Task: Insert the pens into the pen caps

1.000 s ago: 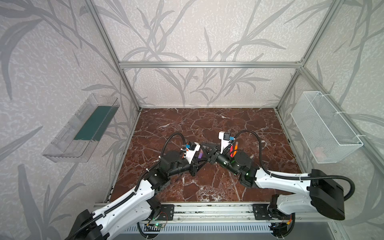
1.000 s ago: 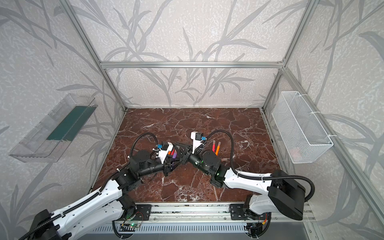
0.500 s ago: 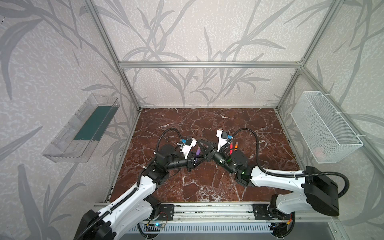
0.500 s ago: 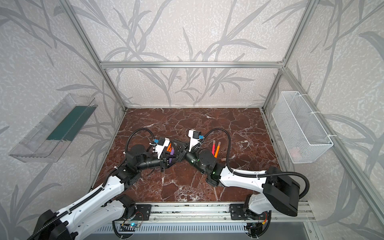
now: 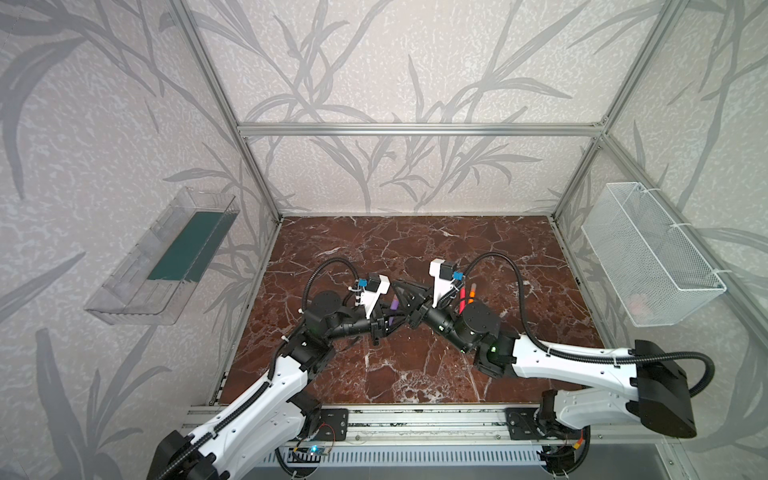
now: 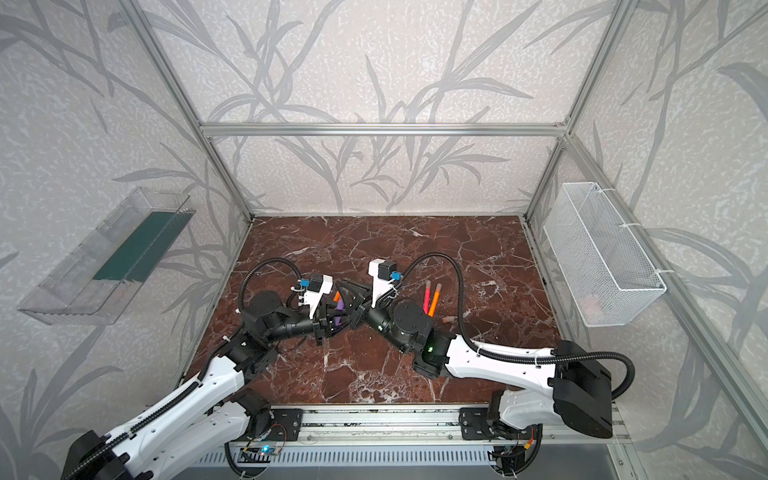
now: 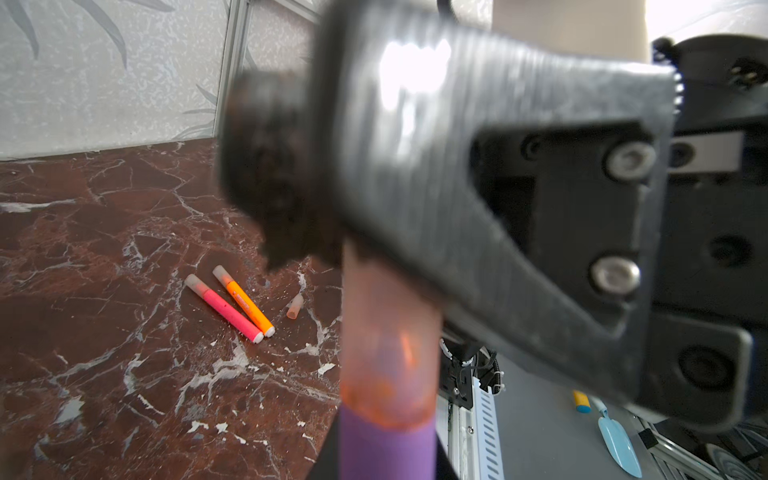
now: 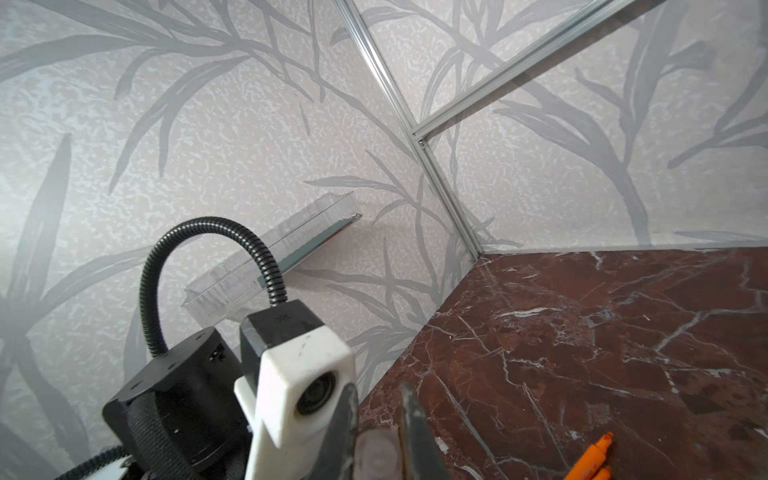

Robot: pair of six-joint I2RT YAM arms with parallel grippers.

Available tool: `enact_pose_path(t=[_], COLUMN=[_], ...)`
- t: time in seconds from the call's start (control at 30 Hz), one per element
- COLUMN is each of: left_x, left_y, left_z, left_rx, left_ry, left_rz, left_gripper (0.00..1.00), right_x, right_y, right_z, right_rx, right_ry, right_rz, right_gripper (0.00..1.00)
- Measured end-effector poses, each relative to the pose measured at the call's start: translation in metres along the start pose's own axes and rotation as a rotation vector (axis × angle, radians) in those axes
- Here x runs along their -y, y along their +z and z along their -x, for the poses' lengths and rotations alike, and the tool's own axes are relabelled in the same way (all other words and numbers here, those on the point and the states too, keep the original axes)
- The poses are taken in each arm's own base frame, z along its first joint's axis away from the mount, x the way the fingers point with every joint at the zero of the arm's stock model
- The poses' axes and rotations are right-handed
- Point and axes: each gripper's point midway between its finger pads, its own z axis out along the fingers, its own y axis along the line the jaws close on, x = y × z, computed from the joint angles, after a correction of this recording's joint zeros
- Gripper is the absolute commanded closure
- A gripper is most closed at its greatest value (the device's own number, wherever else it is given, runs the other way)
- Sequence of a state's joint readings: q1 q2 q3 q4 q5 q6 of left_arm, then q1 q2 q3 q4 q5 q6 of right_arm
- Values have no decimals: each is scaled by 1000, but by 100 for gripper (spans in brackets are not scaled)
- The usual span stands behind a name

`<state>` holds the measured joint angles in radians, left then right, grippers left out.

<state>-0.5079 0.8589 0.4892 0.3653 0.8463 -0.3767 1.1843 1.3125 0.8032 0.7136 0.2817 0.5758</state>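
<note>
Left gripper (image 5: 386,319) clenched on purple pen (image 5: 394,305), mid-table. Right gripper (image 5: 404,291) pinching cap (image 7: 388,332); top views hide it, left wrist view shows it over the pen's tip. Further right on marble (image 5: 415,249): capped pink pen (image 7: 224,307), orange pen (image 7: 243,301), loose cap (image 7: 294,307).

Purple pen (image 7: 386,449), tip inside translucent cap (image 7: 388,332); capped pink pen (image 7: 226,309) beside capped orange pen (image 7: 245,303); loose cap (image 7: 294,308) near.
</note>
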Motion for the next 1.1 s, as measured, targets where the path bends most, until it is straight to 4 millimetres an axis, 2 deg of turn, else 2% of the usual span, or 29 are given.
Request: enact_pose_path(t=[0.23,0.4,0.6,0.7,0.9,1.1], left_x=[-9,-9,1,11,23,30], left_y=[0,-1,0,5,11,10], left_z=[-2,-5,-10,-21,-50,-57], left_rx=[-3,-15,-40,-50,-48,-21], left_ry=[5,12,16,28,46,51], left_rz=[42,41,-18,-56,-81,-100], left_gripper=[100,100,100,100,100,100], right_x=[6,10,10,6,8,4], right_y=[5,1,-10,-22,-44,-51], right_z=[-4,-7,-8,-9,-30,-36], right_rx=[-20,-15,-37,-57,-144,-183], right_ry=[-4,-6,-9,-17,-53,-79], right_rz=[-96,-113,-102,-84,-72,-50], right_gripper=[100,100,100,100,93,80])
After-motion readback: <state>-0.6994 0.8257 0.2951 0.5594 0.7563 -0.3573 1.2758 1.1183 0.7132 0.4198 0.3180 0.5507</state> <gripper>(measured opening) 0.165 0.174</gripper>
